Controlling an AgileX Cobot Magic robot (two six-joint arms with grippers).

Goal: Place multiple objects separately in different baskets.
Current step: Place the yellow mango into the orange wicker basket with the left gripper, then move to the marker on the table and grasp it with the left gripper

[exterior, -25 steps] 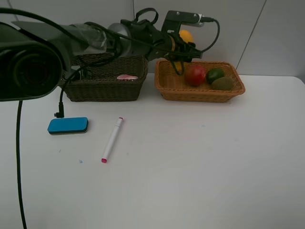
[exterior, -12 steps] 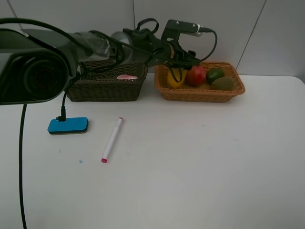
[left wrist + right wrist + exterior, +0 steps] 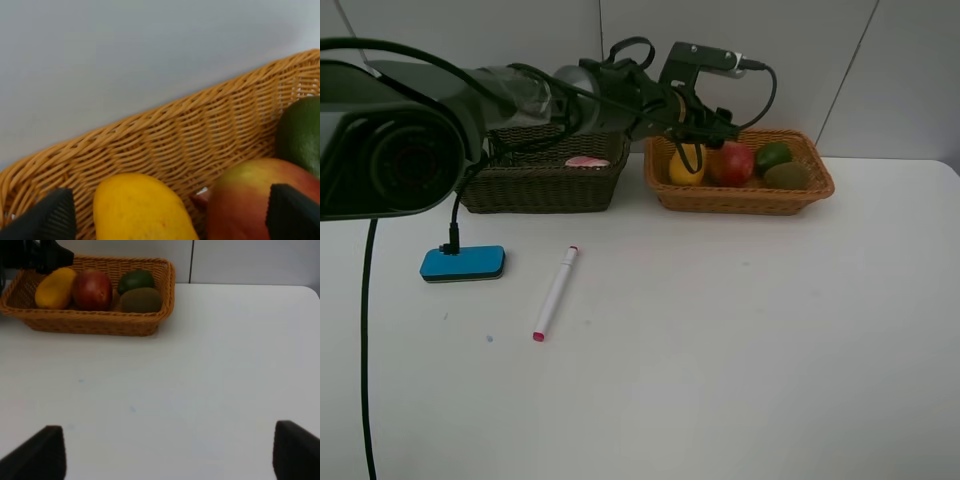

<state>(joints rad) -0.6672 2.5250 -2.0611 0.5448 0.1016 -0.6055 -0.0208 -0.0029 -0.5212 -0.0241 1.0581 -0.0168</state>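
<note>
White table (image 3: 740,360), pale wall (image 3: 880,60) behind. Left jaws spread over mango (image 3: 685,166), seemingly not touching; right jaws spread.

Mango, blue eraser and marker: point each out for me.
mango (image 3: 55,288), right wrist view, middle of its yellow skin.
blue eraser (image 3: 462,262), exterior high view, centre of its top face.
marker (image 3: 556,292), exterior high view, midway along its white barrel.

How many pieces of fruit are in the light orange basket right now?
4. In the light orange basket: mango at its left end, red fruit next to it, lime at the right toward the wall, kiwi in front of the lime. Another could be hidden.
</note>
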